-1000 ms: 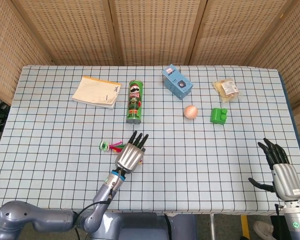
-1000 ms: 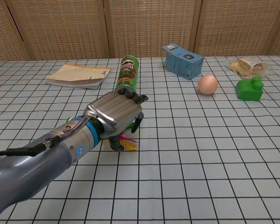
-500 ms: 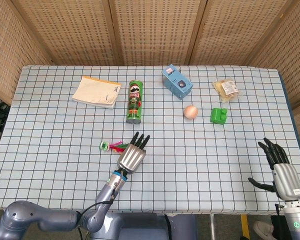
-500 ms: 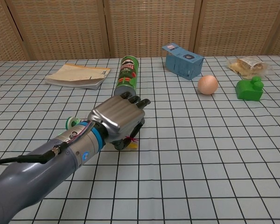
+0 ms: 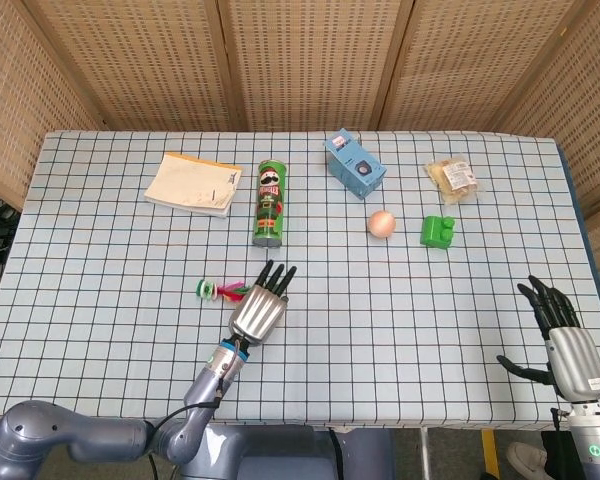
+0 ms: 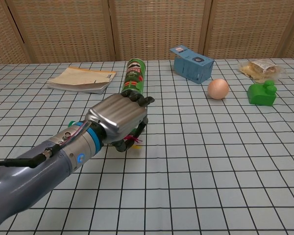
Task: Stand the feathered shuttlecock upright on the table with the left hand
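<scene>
A ribbed, brushed-metal left hand (image 6: pixel 118 117) with matt black fingers (image 5: pixel 271 274) over a smooth grid-printed cloth surface (image 5: pixel 410 310); glossy green cardboard crisp tube (image 5: pixel 269 203), woven rattan screen (image 5: pixel 310 60) behind.

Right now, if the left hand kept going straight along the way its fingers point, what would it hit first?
Probably the green chips can. The left hand points up the table toward the can's near end, with bare cloth between them in the head view. The shuttlecock lies left of that line, partly under the hand; its height is unclear.
</scene>
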Tool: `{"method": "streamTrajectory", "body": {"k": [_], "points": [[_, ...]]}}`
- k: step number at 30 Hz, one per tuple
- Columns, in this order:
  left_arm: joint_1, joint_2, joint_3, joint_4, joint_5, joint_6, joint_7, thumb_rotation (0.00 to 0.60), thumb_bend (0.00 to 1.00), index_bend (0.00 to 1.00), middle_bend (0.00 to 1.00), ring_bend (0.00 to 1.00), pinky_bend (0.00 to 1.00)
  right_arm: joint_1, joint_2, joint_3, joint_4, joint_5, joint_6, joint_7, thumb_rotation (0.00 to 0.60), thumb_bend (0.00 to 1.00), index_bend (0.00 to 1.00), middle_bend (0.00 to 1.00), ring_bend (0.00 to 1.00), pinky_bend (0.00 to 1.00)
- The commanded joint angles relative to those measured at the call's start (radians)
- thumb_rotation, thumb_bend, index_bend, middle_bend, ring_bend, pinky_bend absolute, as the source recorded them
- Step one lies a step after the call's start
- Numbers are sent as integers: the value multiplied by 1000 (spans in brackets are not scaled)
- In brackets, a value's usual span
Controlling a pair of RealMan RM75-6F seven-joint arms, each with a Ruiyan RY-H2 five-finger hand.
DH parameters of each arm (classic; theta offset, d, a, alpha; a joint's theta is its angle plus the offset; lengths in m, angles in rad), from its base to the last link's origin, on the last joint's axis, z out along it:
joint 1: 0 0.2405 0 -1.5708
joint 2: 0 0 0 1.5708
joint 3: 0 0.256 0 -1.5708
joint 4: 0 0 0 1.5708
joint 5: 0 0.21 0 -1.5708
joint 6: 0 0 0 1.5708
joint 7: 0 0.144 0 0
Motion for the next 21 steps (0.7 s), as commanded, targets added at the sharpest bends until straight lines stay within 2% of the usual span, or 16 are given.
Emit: {"method": "streamTrajectory", "body": {"k": [1, 11, 21], "points": [[14, 46, -5, -54, 19, 22, -24, 600, 451, 681, 0, 0, 0, 0, 0, 1, 0, 1, 0, 1, 600, 38, 101, 0, 0, 28], [72, 206, 5, -200, 100, 103, -102, 600, 462, 696, 0, 0, 0, -2, -4, -1, -6, -6, 6, -22, 600, 38, 101, 0, 0, 26], [125, 312, 4, -225, 151, 142, -239, 600, 470, 712, 0, 0, 0, -5, -10, -1, -7, -8, 14, -36, 600, 37, 101, 0, 0, 21]]}}
